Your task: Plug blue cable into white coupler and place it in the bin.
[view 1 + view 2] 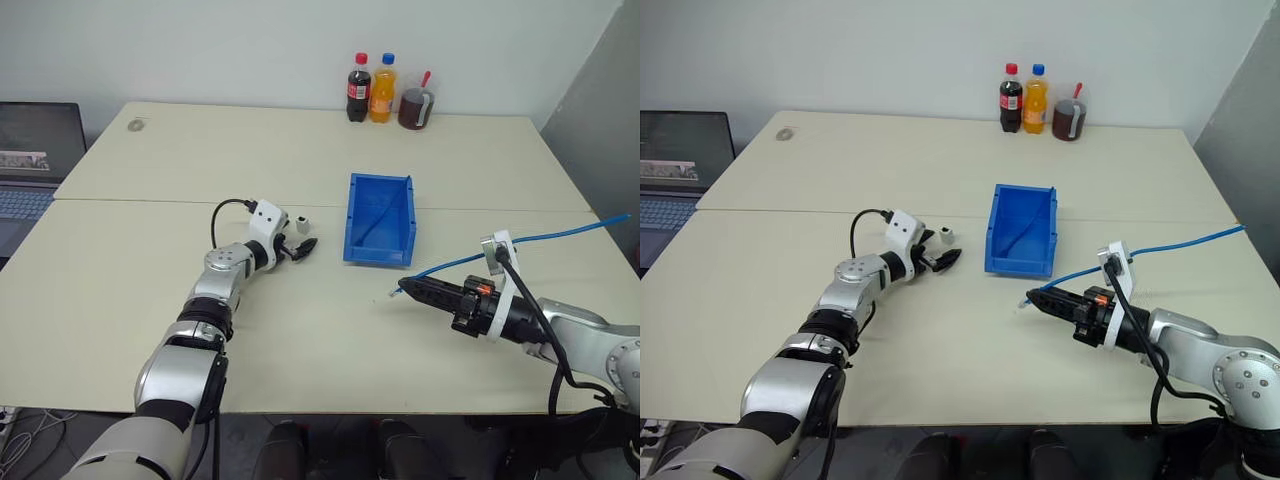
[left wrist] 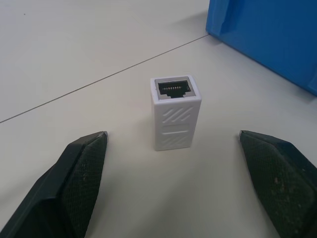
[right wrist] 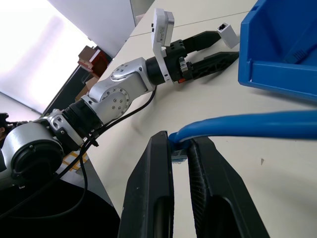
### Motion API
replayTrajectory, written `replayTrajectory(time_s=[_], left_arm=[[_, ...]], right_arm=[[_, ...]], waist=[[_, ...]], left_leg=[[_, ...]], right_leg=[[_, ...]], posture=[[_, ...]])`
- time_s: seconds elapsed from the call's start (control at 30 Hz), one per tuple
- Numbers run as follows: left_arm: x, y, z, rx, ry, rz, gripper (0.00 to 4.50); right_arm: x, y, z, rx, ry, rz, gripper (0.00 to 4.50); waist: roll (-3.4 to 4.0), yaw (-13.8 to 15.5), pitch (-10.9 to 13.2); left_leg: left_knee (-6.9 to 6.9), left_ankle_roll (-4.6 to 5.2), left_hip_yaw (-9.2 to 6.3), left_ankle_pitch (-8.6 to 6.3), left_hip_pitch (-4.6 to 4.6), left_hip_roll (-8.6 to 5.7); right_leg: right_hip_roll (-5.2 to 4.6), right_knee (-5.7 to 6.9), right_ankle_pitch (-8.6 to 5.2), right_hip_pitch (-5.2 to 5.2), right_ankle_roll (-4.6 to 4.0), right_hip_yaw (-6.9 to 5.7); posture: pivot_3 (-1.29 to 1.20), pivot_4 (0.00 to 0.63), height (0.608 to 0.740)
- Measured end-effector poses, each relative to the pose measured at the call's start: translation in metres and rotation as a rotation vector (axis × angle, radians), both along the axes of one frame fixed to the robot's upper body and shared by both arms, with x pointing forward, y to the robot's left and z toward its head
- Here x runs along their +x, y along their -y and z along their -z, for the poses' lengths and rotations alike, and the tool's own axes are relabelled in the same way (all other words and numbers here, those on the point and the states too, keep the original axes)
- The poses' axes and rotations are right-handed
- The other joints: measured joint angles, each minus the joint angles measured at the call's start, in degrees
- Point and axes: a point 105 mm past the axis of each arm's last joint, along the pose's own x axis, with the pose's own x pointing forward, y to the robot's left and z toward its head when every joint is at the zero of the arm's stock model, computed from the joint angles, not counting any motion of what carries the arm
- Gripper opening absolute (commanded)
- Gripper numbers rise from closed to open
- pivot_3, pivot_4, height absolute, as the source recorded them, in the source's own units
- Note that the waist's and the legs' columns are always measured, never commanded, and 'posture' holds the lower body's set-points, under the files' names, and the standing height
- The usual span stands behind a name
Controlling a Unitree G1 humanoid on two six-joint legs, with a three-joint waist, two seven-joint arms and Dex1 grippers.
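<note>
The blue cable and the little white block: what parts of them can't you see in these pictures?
- Blue cable: its far end drops out of sight past the table's right edge in the head views.
- Its plug: in the right wrist view, the right gripper is shut on it, so its fingers cover most of it.
- White block: its back socket faces away in the left wrist view, between the open left gripper fingers.
- Bin: its near wall hides part of the floor.

White coupler matt ribbed plastic; bin glossy plastic; table smooth matt
</note>
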Motion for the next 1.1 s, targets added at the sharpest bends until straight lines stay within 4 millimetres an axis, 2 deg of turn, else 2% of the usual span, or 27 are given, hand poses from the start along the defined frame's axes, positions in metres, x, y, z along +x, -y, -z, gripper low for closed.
replayTrajectory(time_s=[0.07,0.57,0.63,0.83,0.93,1.0,1.1], left_arm=[[0.001,0.002,-0.001,-0.002,-0.004,0.0,3.84],[0.007,0.012,0.0,0.003,-0.003,-0.015,0.94],[0.007,0.012,0.0,0.002,-0.004,-0.016,0.79],[0.004,0.007,-0.002,0.016,-0.019,0.031,0.78],[-0.016,0.009,0.001,0.05,-0.04,0.222,0.78],[-0.042,0.009,0.005,0.083,-0.06,0.395,0.78],[-0.073,0.012,0.009,0.13,-0.085,0.568,0.78]], right_arm=[[0.0,0.0,0.0,0.002,-0.001,0.003,0.14],[0.007,0.0,-0.003,0.04,-0.003,0.035,0.14],[0.008,0.0,-0.003,0.04,-0.001,0.035,0.14],[0.009,0.002,-0.001,0.005,0.014,0.043,0.14],[0.01,0.004,-0.001,-0.04,0.046,0.027,0.14],[0.012,0.005,-0.004,-0.088,0.091,0.011,0.14],[0.014,0.001,-0.005,-0.164,0.159,-0.039,0.14]], waist=[[0.0,0.08,0.0],[0.02,0.16,-0.02],[0.02,0.14,-0.02],[0.02,-0.03,-0.02],[0.08,-0.38,-0.05],[0.11,-0.57,-0.05],[0.16,-0.4,-0.06]], left_leg=[[0.01,0.03,-0.09,0.02,-0.02,-0.03],[0.02,0.08,-0.16,0.06,-0.04,-0.04],[0.02,0.09,-0.16,0.06,-0.04,-0.04],[0.02,0.1,-0.15,0.07,-0.04,-0.04],[-0.02,0.1,-0.13,0.07,-0.04,0.04],[-0.05,0.09,-0.15,0.08,-0.03,0.11],[-0.02,0.1,-0.18,0.08,-0.02,0.15]], right_leg=[[0.0,0.01,0.02,0.02,-0.02,-0.1],[0.0,0.04,0.04,0.04,-0.04,-0.17],[0.0,0.05,0.05,0.04,-0.05,-0.18],[0.02,0.06,0.06,0.03,-0.06,-0.18],[0.04,0.06,0.08,0.0,-0.1,-0.16],[0.06,0.07,0.1,-0.04,-0.16,-0.15],[0.08,0.08,0.11,-0.04,-0.2,-0.18]], posture=[[0.0,0.15,0.74],[0.0,0.15,0.74],[0.0,0.15,0.74],[0.0,0.15,0.74],[0.0,0.15,0.74],[0.0,0.15,0.74],[0.0,0.15,0.74]])
